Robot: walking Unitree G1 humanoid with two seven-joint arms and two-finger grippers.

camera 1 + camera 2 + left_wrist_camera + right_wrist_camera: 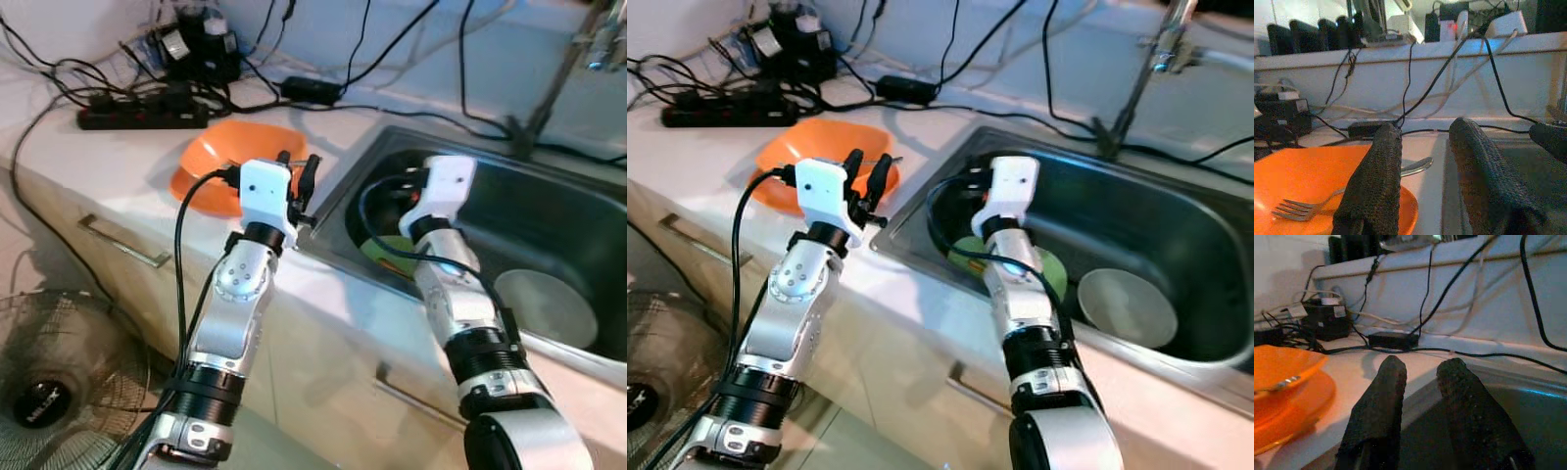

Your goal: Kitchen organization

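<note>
An orange bowl [235, 157] rests on an orange plate [1298, 401] on the counter, left of the sink [921, 201]. A metal fork [1303, 208] lies in the orange dishware. My left gripper [869, 168] hovers at the bowl's right edge, open, with nothing between its fingers [1378, 171]. My right gripper [1422, 367] hovers above the left end of the sink, open and holding nothing. Beneath the right wrist lies a green plate [1053, 266]. A pale grey plate [1127, 305] lies on the sink floor further right.
A black power strip [142, 117] and tangled cables cover the back of the counter. The faucet [1146, 69] rises behind the sink. A drawer handle [122, 243] is on the cabinet front. A floor fan [49, 392] stands at lower left.
</note>
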